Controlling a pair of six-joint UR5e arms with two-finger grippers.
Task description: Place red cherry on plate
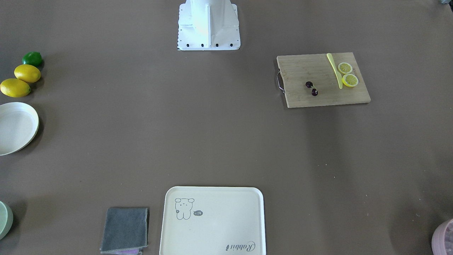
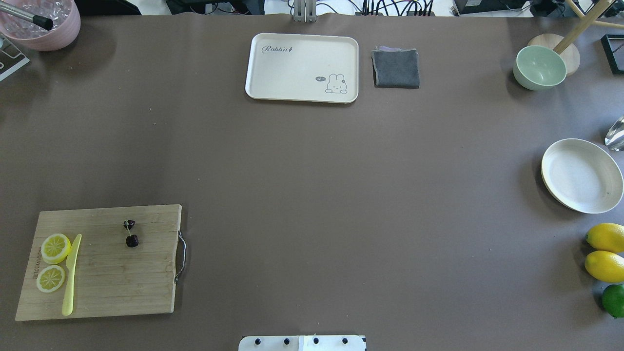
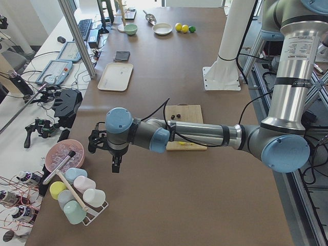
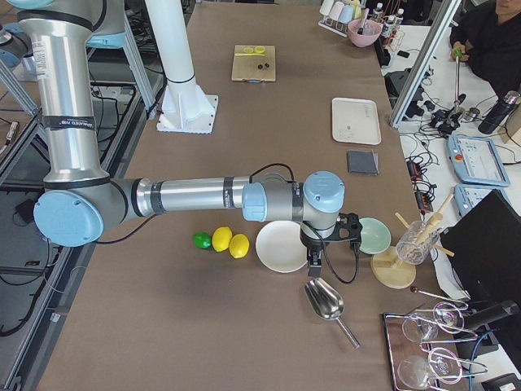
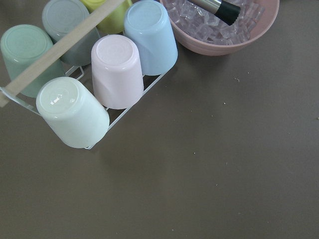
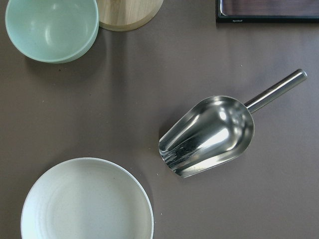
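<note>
Red cherry [image 2: 132, 241]: dark pair on one stem, on the wooden cutting board [image 2: 112, 278] at the left end of the brown counter [image 2: 312, 195], well apart from the plate [image 2: 580, 175] at its right end. Left claw [image 3: 116, 163] hangs near a cup rack [image 3: 77, 197], right claw [image 4: 313, 262] just beside the plate; both show only in side views, so spread or pressed together cannot be told.
</note>
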